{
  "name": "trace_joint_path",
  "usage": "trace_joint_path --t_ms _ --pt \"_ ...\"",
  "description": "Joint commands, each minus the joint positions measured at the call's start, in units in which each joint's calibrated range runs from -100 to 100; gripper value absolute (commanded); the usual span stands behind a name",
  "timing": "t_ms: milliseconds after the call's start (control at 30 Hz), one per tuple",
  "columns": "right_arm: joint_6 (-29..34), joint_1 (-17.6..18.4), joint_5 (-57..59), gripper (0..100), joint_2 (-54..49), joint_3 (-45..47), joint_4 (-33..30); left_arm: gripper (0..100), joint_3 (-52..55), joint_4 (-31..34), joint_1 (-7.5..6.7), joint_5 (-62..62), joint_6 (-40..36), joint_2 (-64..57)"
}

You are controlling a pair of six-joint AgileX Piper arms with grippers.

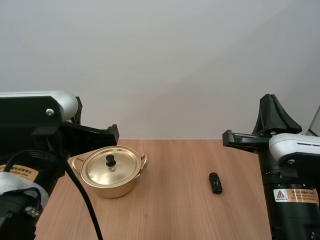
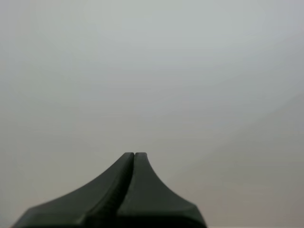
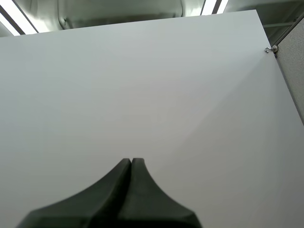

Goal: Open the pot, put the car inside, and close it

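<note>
A golden pot (image 1: 110,172) with two side handles stands on the wooden table (image 1: 170,200) left of centre, its lid with a black knob (image 1: 110,160) on it. A small dark toy car (image 1: 215,182) lies on the table to the right of the pot, well apart from it. My left gripper (image 2: 134,155) is shut, its fingers together as one dark wedge, raised and facing the white wall. My right gripper (image 3: 131,160) is shut the same way and also faces the wall. In the high view the right gripper (image 1: 272,97) points upward above the table's right side.
Both arms' bases stand at the near corners, the left arm (image 1: 35,150) beside the pot and the right arm (image 1: 290,170) right of the car. A white wall (image 1: 165,65) rises behind the table. Bare wood lies between pot and car.
</note>
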Motion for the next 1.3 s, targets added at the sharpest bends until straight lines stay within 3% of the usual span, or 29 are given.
trace_joint_path --t_ms 0,200,300,433,533,667,733,867,1000,1100,1267 --pt "0.1 0.0 -0.1 0 0.0 0.0 0.0 0 0.0 -0.1 0.04 1.9 0.5 0.0" --pt "-1.6 0.7 -0.1 0 0.0 0.0 -1.3 0 0.0 -0.4 0.04 16.3 4.7 1.7" --pt "-11.1 0.7 2.6 0 0.0 0.0 -5.8 0 0.0 -0.5 0.04 17.4 6.5 5.6" --pt "-15.2 0.7 5.6 0 0.0 0.0 -2.0 0 -1.6 -0.6 0.12 17.6 6.8 11.4" --pt "-15.2 0.7 -7.2 0 0.0 0.0 2.7 0 -4.6 -0.8 0.58 18.2 6.8 14.0" --pt "-14.2 0.7 -32.9 0 0.0 0.0 11.9 0 -10.5 -3.3 1.01 23.8 8.3 19.1" --pt "-14.9 0.7 -33.1 0 0.0 0.0 13.3 0 -13.8 -5.3 1.01 29.3 10.4 22.9" --pt "-21.0 0.7 -8.7 0 0.0 0.0 13.3 0 -22.3 -6.5 1.03 38.6 11.7 31.3" --pt "-30.1 0.7 46.0 0 0.2 -9.6 13.4 0 -28.6 -7.2 1.03 40.9 11.7 37.9" --pt "-30.3 0.7 78.0 0 0.6 -16.6 13.4 0 -31.8 -7.2 1.03 40.1 11.7 41.3" --pt "-30.1 0.7 100.1 0 4.6 -24.7 9.6 0 -35.8 -7.2 1.03 37.3 12.4 44.6"
